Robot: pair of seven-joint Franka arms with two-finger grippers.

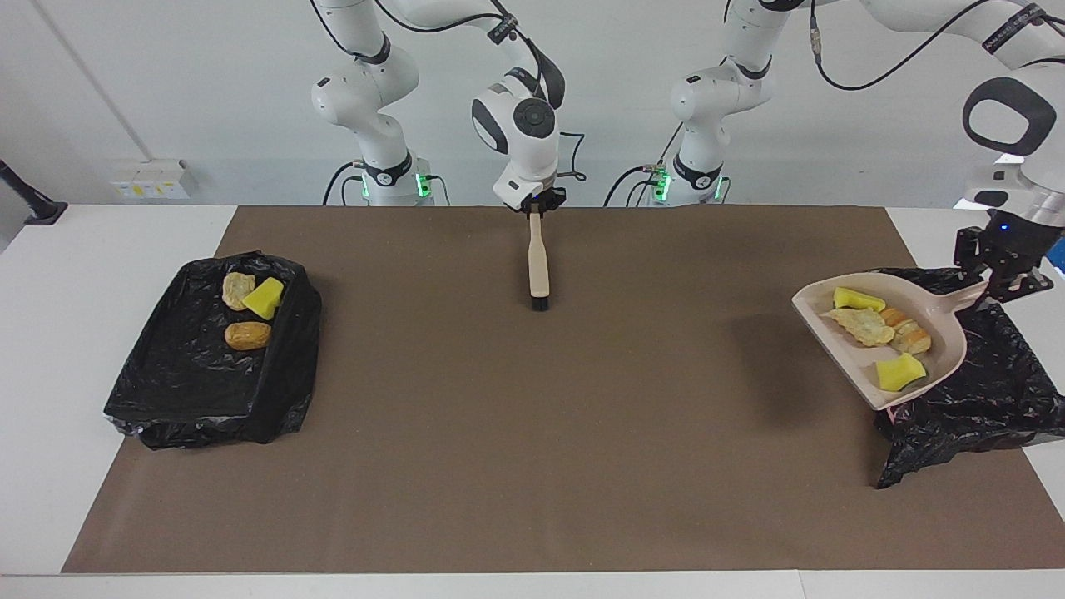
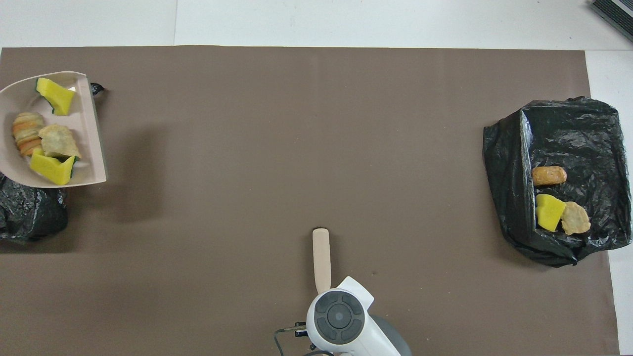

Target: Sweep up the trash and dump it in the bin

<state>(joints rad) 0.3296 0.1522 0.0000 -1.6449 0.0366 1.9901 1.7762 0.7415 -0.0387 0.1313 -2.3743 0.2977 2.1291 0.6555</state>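
At the right of the facing frame, the left gripper [image 1: 1008, 283] clamps the dustpan [image 1: 940, 309] handle, holding four trash pieces [image 1: 882, 329] over the black-lined bin [image 1: 990, 383]. Tip it mouth-down slowly, probably once centred. The right gripper [image 1: 533, 209], top centre, holds the brush [image 1: 538, 266].

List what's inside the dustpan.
The dustpan, held by the left gripper over a black-lined bin, carries four pieces of trash: two yellow wedges and two tan bread chunks. Nothing hidden shows.
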